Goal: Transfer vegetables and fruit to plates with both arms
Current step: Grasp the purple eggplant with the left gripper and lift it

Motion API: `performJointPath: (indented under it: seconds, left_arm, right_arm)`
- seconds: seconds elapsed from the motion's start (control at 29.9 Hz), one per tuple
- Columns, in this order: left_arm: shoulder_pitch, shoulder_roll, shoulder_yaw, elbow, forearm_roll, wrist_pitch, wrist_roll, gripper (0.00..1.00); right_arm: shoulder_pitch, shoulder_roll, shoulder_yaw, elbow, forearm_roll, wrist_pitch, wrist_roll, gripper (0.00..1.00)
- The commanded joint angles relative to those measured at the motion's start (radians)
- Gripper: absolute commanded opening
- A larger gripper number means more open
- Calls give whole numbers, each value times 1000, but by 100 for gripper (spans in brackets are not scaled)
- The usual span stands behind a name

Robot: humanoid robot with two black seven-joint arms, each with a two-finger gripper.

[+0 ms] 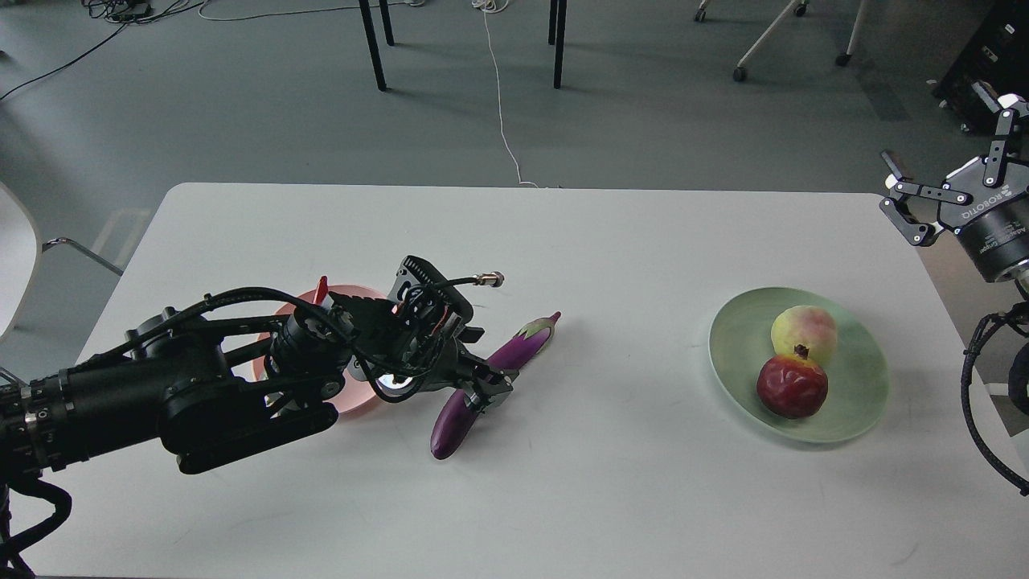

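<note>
My left gripper point(485, 388) reaches across the pink plate point(354, 291) and sits low over the middle of the purple eggplant point(522, 346), which lies slantwise on the table. Its fingers stand apart on either side of the eggplant. The arm hides most of the pink plate and the red chili pepper point(321, 289); only the pepper's tip shows. The peach point(804, 330) and the pomegranate point(792, 386) lie on the green plate point(739, 346) at the right. My right gripper point(944, 145) is open and empty, raised beyond the table's right edge.
The white table point(611, 498) has its far edge at the back and its right edge under my right arm. Chair and table legs point(371, 44) and cables lie on the floor behind.
</note>
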Motion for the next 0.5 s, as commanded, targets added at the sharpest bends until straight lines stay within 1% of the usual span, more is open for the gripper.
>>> performJointPath:
  seconds: [0.0,0.17,0.2,0.23,0.27,0.3,0.4,0.47]
  left_arm:
    - [22,-3,1,9,9,1,7,76]
    - [46,-6,2,24,35,1,6,76]
    - [54,-6,2,24,40,1,6,75]
    - [64,-6,2,24,44,1,6,72]
    - [75,-5,1,24,55,1,4,68]
    - [81,-6,-1,24,66,1,4,62]
    - [86,-3,-7,24,70,1,4,38]
    - [84,0,-13,24,70,1,4,27]
  right_arm:
    - [0,0,-1,1,0,0,0,98]
    - [1,2,-1,1,-1,0,0,98]
    - [1,2,-1,-1,-1,0,0,98]
    - [1,0,-3,1,-1,0,0,98]
    - [1,0,-1,1,-1,0,0,98]
    - [1,-1,-1,1,-1,0,0,98]
    - [1,-2,-1,1,-1,0,0,98]
    - [1,-3,-1,1,-1,0,0,98]
